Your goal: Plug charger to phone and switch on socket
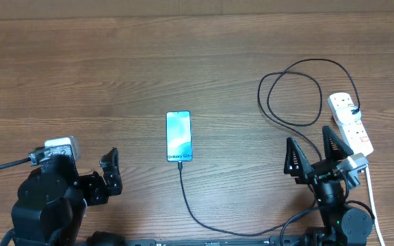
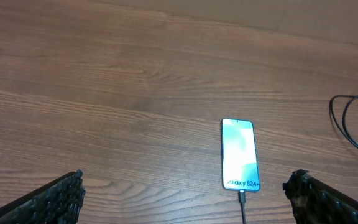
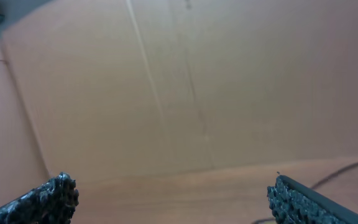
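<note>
Phone [image 1: 178,137], overhead view: position?
— Flat at the middle of the table [image 1: 81,68], screen lit, "Galaxy S24" end toward the arms. The charger [image 1: 183,195] has its connector tip seated in that near end. Its black cable runs toward the near edge, sweeps right past the right arm's base, then loops up to the socket [image 1: 351,123].
— Condition of the socket?
— It lies at the right side of the table, just beside the right gripper [image 1: 314,154] and not touched by it. A white plug [image 1: 354,109] sits in it. Switch position cannot be told. A white cord [image 1: 373,198] trails toward the near edge.
— Pincers?
— Right gripper spread, empty. Left gripper [image 1: 111,171] sits left of the phone, apart from it, spread, empty.
— Left wrist view?
— Both fingers [image 2: 55,198] show at the lower corners, wide apart, nothing held. The phone lies ahead, right of centre, connector in its near end. A cable loop shows at the right edge.
— Right wrist view?
— Fingers [image 3: 45,200] wide apart, nothing held. The camera faces a tan panel [image 3: 166,81], with a strip of table below and a bit of black cable at lower right.
</note>
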You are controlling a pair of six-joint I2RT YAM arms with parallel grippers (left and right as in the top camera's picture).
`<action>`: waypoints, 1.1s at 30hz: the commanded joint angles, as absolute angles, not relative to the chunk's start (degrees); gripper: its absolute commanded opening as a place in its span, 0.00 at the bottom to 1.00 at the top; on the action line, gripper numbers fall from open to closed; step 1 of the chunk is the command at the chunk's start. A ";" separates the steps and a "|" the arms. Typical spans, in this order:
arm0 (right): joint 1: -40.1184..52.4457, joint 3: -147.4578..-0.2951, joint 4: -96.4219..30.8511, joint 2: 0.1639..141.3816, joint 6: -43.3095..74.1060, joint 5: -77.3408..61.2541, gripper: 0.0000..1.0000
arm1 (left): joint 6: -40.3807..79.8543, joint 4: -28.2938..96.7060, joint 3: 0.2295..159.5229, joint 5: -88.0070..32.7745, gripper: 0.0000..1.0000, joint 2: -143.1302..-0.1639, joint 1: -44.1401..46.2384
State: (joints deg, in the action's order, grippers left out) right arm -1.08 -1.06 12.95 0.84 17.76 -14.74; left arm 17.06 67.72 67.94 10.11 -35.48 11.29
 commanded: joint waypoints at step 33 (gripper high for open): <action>-1.04 -0.43 -3.90 0.16 5.28 -8.60 1.00 | 18.02 67.53 68.29 10.63 1.00 -35.53 11.66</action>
